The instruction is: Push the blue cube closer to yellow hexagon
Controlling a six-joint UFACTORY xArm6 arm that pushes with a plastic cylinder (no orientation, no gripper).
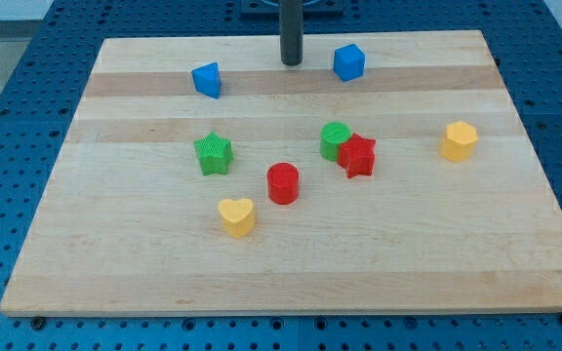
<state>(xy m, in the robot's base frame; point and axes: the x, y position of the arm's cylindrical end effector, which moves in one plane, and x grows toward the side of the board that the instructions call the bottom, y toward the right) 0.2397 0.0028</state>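
Note:
The blue cube (349, 61) sits near the view's top, right of centre. The yellow hexagon (460, 140) lies at the view's right, lower down than the cube. My tip (291, 62) rests on the board at the view's top centre, a short way to the left of the blue cube and apart from it. The rod rises straight up out of the view.
A second blue block (206, 79) lies at the top left. A green star (214, 153), a red cylinder (283, 182) and a yellow heart (236, 216) sit mid-board. A green cylinder (335, 139) touches a red star (358, 155). The wooden board (281, 273) ends on blue pegboard.

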